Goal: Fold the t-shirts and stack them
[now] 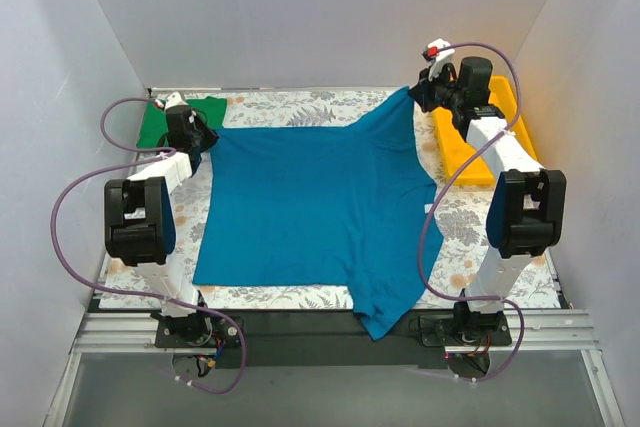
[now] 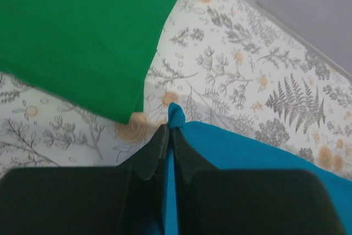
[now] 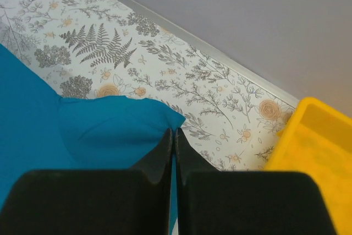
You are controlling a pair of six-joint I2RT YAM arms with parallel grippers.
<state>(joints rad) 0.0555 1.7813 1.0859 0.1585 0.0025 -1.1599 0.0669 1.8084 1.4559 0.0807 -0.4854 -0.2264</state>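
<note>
The teal-blue t-shirt [image 1: 310,207] lies spread over the middle of the floral table, one sleeve hanging over the near edge. My left gripper [image 1: 200,137] is shut on its far left corner; the pinched teal cloth [image 2: 177,115] pokes out between the fingertips. My right gripper [image 1: 418,95] is shut on its far right corner [image 3: 165,119], lifted well off the table. The green t-shirt [image 1: 180,117] lies folded at the far left corner, and in the left wrist view [image 2: 77,31] it lies just left of the gripper.
A yellow plastic tray [image 1: 478,137] stands at the far right, beside the right gripper; its rim also shows in the right wrist view [image 3: 319,152]. White walls close in the table at the back and both sides. The arms' purple cables loop over both side edges.
</note>
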